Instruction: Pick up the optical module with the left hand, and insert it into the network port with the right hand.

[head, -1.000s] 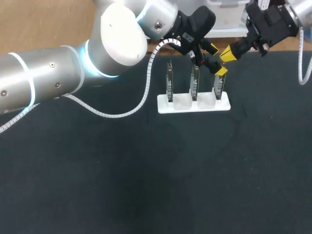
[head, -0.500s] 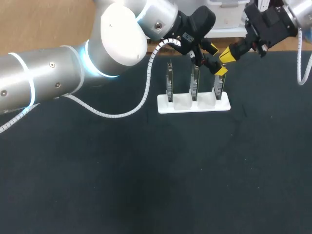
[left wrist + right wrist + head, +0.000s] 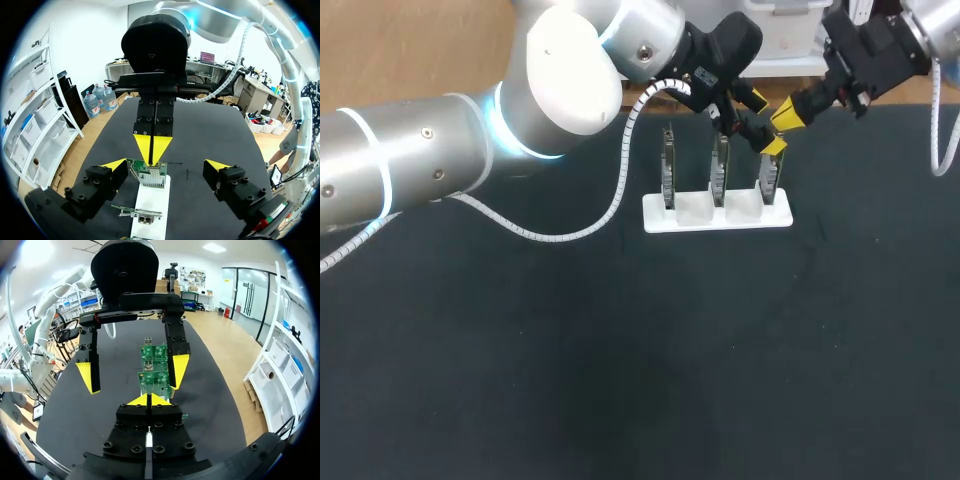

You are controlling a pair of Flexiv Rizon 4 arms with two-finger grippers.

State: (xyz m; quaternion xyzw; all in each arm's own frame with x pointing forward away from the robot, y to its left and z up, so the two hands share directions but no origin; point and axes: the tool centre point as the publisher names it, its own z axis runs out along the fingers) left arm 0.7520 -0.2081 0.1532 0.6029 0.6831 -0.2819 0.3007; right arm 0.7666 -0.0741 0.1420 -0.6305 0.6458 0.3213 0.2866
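My left end effector (image 3: pixel 165 166) is spread wide. Its two yellow-tipped fingers (image 3: pixel 114 165) stand well apart and do not hold anything between them. Into the gap between them, from the opposite side, comes the right end effector (image 3: pixel 148 400), and its yellow tips are pressed together into one point. This point is directed down at the top edge of the nearest card (image 3: pixel 150 176), a green circuit board that stands upright. I cannot tell if the tips touch this edge or are just above it, and I cannot tell if something thin is pinched between them. The optical module I cannot separate from the boards in these views.

Seen from the right wrist, the cards stand in one row straight ahead of the right end effector. One finger of the left end effector is just beside the row and the other is well apart from it. Under the left end effector, closer to its wrist than the nearest card, is the middle card (image 3: pixel 136 213). On the edge of this card I see a metal network port (image 3: pixel 142 218). The third card (image 3: pixel 668 172) is the farthest from both end effectors.

All three cards stand in a white holder (image 3: pixel 700 216), which rests on the dark desk (image 3: pixel 620 380). Beside the holder, a white spiral cable (image 3: pixel 610 215) hangs from the left arm (image 3: pixel 440 150) down near the desk. The right arm (image 3: pixel 880 45) enters from the far corner on the other side of the holder.
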